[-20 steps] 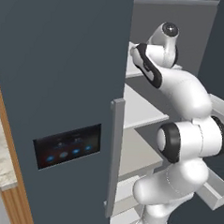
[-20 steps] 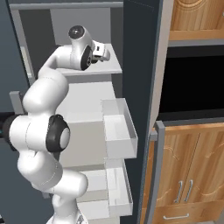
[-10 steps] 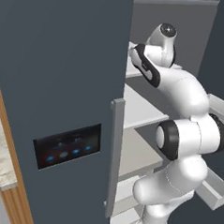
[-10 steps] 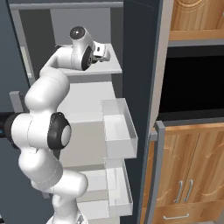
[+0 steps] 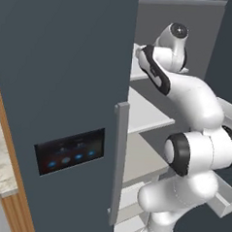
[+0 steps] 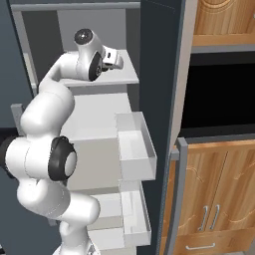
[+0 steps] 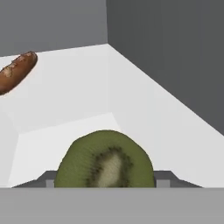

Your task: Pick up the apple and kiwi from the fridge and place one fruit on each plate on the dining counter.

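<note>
Gripper (image 7: 105, 186) state: from my station I cannot confirm whether the jaws clamp the kiwi (image 7: 105, 161) or merely flank it. On the hand view, the kiwi sits directly between the two finger tips, cut face toward the camera, on a white shelf (image 7: 144, 118) of the fridge (image 5: 67, 76). A reddish-brown sausage stick (image 7: 16, 71) lies farther back on that shelf, to the left. On the right base view, the hand reaches onto the upper shelf.
</note>
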You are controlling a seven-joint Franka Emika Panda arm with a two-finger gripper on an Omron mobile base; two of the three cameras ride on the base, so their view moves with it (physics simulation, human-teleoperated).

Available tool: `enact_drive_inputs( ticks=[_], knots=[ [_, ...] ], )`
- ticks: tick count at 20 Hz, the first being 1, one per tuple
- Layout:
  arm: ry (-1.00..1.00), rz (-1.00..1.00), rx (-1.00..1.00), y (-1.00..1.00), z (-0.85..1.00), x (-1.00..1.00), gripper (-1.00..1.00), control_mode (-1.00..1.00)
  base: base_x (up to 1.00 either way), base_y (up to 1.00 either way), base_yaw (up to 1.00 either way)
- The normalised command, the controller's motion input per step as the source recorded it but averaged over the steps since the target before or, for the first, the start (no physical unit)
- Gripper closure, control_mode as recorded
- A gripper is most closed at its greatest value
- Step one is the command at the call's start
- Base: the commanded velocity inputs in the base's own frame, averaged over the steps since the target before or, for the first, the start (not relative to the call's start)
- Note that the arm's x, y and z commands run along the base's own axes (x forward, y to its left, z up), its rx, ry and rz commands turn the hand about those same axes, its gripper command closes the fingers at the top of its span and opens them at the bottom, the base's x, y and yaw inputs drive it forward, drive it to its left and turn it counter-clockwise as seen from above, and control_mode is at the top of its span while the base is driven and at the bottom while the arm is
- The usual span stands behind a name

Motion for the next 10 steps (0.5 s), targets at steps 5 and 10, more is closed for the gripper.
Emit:
enact_drive_inputs(
  ticks=[5,10],
  knots=[
    [-0.15,-0.01,0.02,-0.05,0.07,-1.00,1.00,-1.00,0.00,0.00,0.00],
    [-0.03,0.00,0.02,-0.06,0.26,-0.95,1.00,-1.00,0.00,0.00,0.00]
  ],
)
